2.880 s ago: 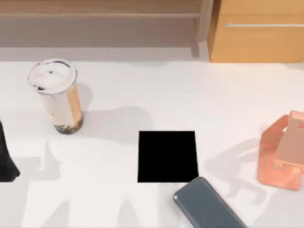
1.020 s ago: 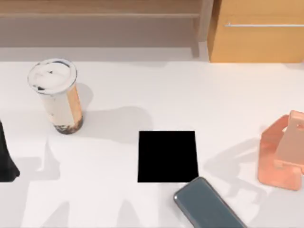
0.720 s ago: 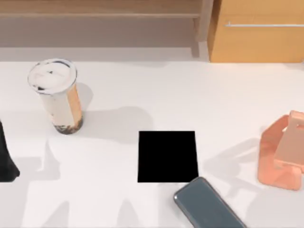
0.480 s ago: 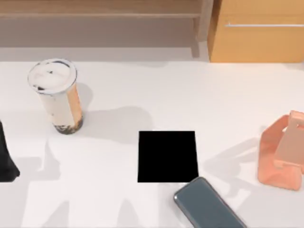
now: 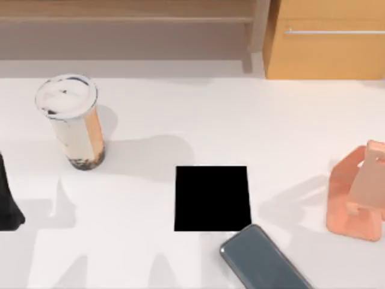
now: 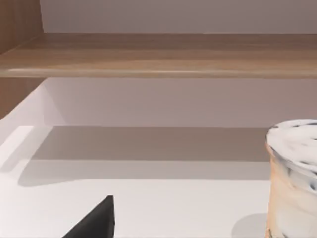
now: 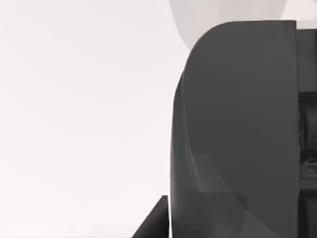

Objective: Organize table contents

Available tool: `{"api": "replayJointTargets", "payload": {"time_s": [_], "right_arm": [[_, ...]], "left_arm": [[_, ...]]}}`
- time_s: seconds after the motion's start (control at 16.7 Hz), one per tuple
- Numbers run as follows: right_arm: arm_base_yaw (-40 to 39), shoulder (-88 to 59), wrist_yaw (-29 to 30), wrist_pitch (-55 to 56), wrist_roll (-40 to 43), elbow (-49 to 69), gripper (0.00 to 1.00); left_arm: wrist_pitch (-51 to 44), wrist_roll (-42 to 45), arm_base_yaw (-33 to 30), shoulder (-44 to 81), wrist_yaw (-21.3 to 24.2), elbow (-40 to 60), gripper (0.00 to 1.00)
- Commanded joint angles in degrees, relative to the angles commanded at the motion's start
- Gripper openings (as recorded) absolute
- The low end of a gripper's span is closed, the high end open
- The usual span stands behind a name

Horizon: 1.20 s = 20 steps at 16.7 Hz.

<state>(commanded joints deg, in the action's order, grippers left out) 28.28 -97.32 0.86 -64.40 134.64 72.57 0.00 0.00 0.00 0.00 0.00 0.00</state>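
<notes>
from where i stand, the left arm [image 5: 7,201] sits parked at the bench's [image 5: 180,114] left edge. a dark sliver of the left hand [image 6: 96,223] shows in its wrist view, and i cannot tell whether it is open or closed. the bubble tea cup [image 5: 71,120] stands upright just beyond it on the left side, in front of the wooden shelf [image 5: 126,12], and looks best left alone for now.

the step in hand looks to me like the right arm going for the phone [image 5: 261,260]. it lies flat and skewed at the bench's near edge, its corner just at the black square pad's [image 5: 212,198] near right corner. a slab that thin wants the hand turned to match its slant, taken across the narrow width and lowered squarely, so it neither skids onto the pad nor slides off the edge. the salmon-orange stand [image 5: 356,195] waits upright further right, well apart, a likely home for it.

in the right wrist view the right hand's own finger looms very close, and the top view shows no hand over the phone. whether that hand is open or closed, i cannot tell.
</notes>
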Motion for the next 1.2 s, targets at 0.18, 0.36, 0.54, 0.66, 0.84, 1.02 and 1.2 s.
{"api": "replayJointTargets", "payload": {"time_s": [0.18,0.36,0.54,0.66,0.84,1.02,1.2], "right_arm": [[0.0,0.0,0.0,0.0,0.0,0.0,0.00],[-0.2,-0.4,-0.1,0.2,-0.6,0.1,0.00],[-2.1,-1.7,-0.8,1.2,-5.1,2.5,0.00],[-4.4,-3.4,-1.6,2.2,-10.5,5.3,0.00],[-9.5,-6.5,-3.0,4.0,-21.8,10.5,0.00],[-15.8,-10.5,-4.5,5.5,-37.2,15.9,0.00],[-23.1,-15.0,-5.7,6.3,-54.8,20.7,0.00]], "left_arm": [[0.0,0.0,0.0,0.0,0.0,0.0,1.00],[0.0,0.0,0.0,0.0,0.0,0.0,1.00],[0.0,0.0,0.0,0.0,0.0,0.0,1.00],[0.0,0.0,0.0,0.0,0.0,0.0,1.00],[0.0,0.0,0.0,0.0,0.0,0.0,1.00],[0.0,0.0,0.0,0.0,0.0,0.0,1.00],[0.0,0.0,0.0,0.0,0.0,0.0,1.00]]}}
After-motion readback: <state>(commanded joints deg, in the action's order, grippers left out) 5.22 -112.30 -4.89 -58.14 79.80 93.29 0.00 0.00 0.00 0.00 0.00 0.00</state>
